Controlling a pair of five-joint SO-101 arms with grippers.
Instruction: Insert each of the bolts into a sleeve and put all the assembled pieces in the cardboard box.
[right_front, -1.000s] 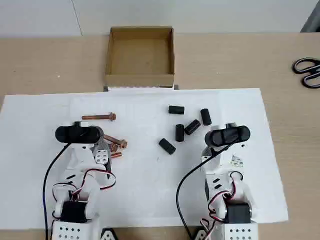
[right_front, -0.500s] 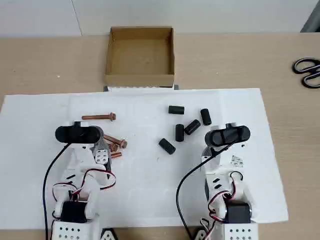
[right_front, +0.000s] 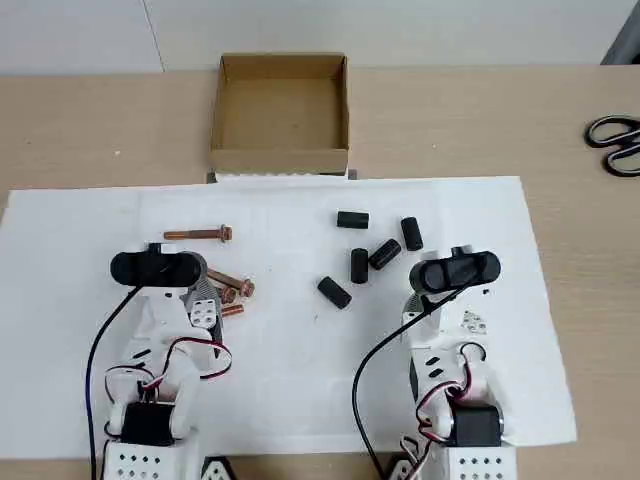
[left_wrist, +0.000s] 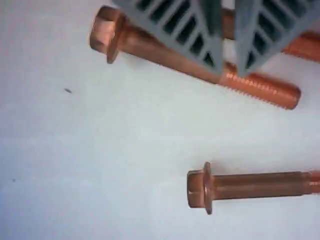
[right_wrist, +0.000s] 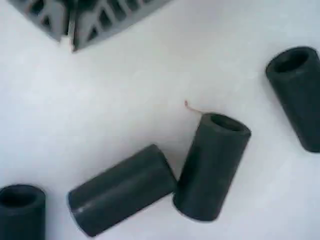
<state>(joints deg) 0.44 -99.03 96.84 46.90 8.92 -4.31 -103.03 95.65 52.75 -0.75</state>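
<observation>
Your left gripper (left_wrist: 229, 70) hangs low over the bunch of bolts (right_front: 232, 290). Its fingers are all but together, with a thin slit between them and nothing in them. The tips sit across the shaft of one bolt (left_wrist: 160, 50), which runs across the slit rather than through it, so I judge this a hover over the pile and not a grip. A second bolt (left_wrist: 250, 186) lies apart from it on the paper (right_front: 300, 400) with its threaded end cut off at the edge. A third bolt (left_wrist: 305, 45) is mostly covered by the fingers. Your right gripper (right_wrist: 71, 42) is drawn together and empty, beside the sleeves (right_front: 359, 265) and touching none. It looks placed to take one once a bolt is up. Close to it, a sleeve with its mouth showing (right_wrist: 210, 165) touches a sleeve lying across (right_wrist: 122, 190), and that contact may make a clean pick awkward. Two more sleeves (right_wrist: 295, 95) (right_wrist: 20, 210) are cut off at the edges. From above you can count five sleeves between the arms. The left arm (right_front: 160, 300) covers part of the bunch, so you cannot count those bolts, though a lone bolt (right_front: 198, 235) lies clear of it. The box (right_front: 280, 158) stands empty beyond the paper, so nothing is assembled yet.
</observation>
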